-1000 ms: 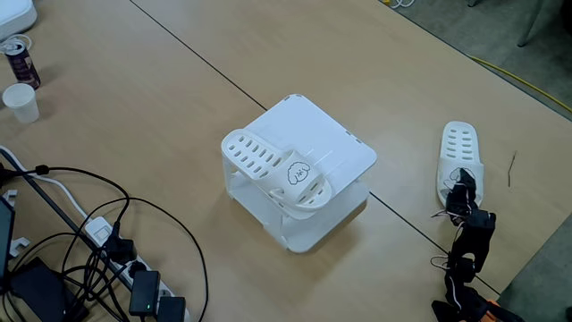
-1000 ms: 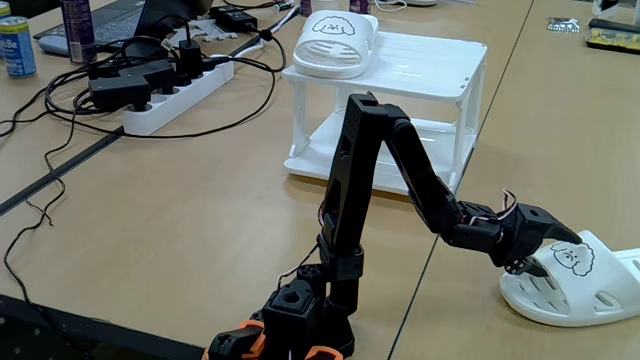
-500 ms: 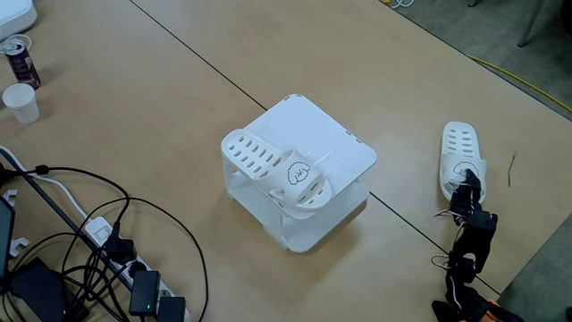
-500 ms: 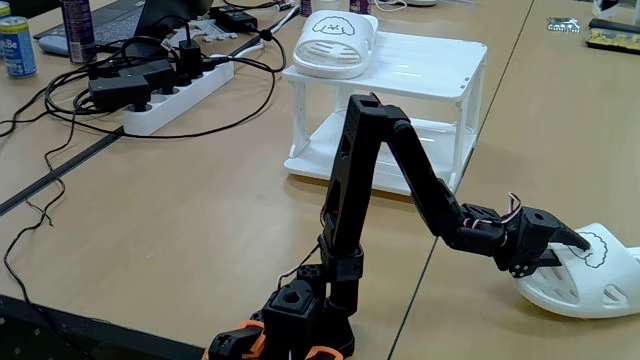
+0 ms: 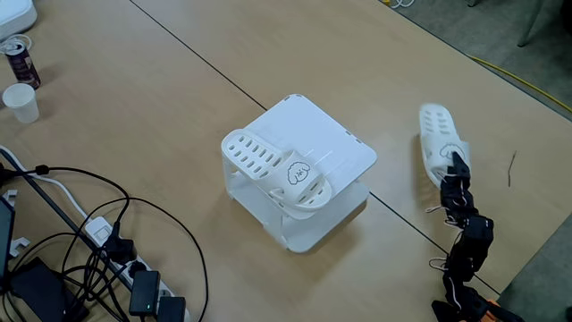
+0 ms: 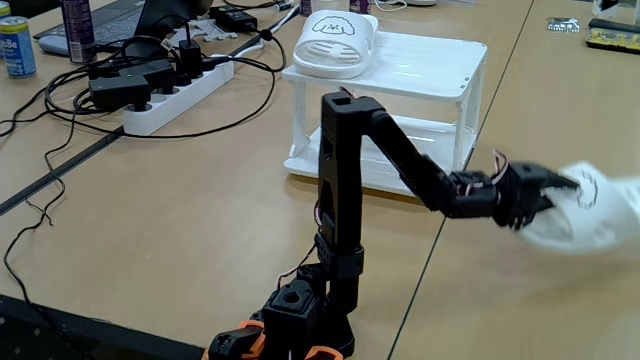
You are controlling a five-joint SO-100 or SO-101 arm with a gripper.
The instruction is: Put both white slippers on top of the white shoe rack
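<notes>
With one slipper (image 5: 277,172) racked, the gripper (image 6: 560,187) seemingly pinches the blurred second slipper (image 6: 600,215), next swinging to the shoe rack (image 5: 335,143).

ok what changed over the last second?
The hand, shut on the second slipper, lifted it off the table and turned it slightly; it is motion-blurred. The first slipper stays on the rack top.
</notes>
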